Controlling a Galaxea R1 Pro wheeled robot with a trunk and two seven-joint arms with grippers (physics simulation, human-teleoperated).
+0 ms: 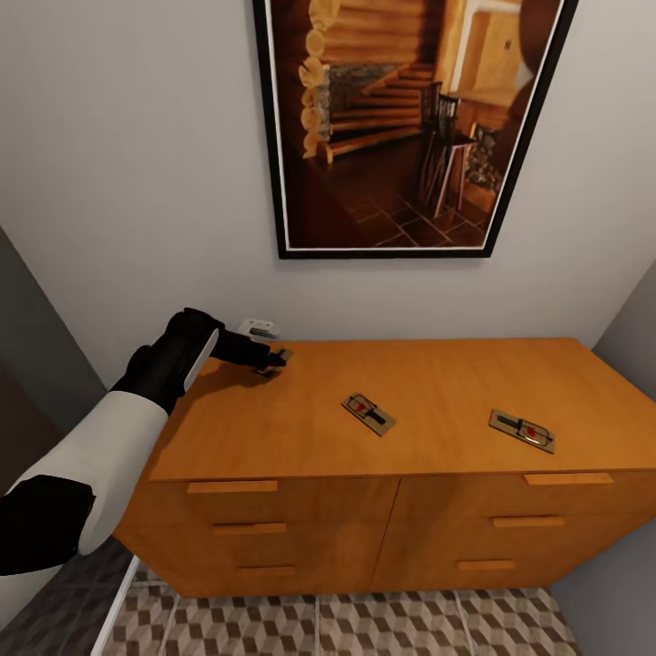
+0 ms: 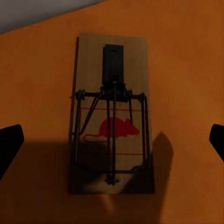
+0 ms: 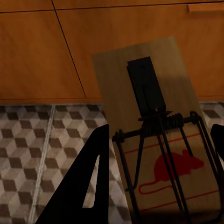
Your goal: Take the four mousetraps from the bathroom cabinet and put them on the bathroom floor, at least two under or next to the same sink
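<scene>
Reaching over the far left corner of the cabinet (image 1: 428,401), the left gripper (image 1: 273,359) hangs just above one mousetrap (image 2: 111,113) that lies flat on the wooden top. In the left wrist view this trap sits squarely between the two dark fingertips (image 2: 9,142), which stand wide apart at the picture's edges and touch nothing, so the claw is open and empty. The trap's long axis runs across the line joining the fingertips, so closing would press on its two long edges, the narrow way; that looks like the right alignment, and the coming move seems to need only a straight descent before closing.

Two more mousetraps rest on the same top: the middle trap (image 1: 368,413) near the centre and the right-hand trap (image 1: 522,430) well toward the right end, both lying at a slant and well apart from each other. The left arm is the nearer one to the corner trap.

The right gripper (image 3: 158,177) already has a fourth trap (image 3: 156,126), its board lodged between the dark fingers (image 3: 81,186), held low in front of the drawer fronts and above the bathroom floor (image 3: 42,140) with its cube-pattern tiles
</scene>
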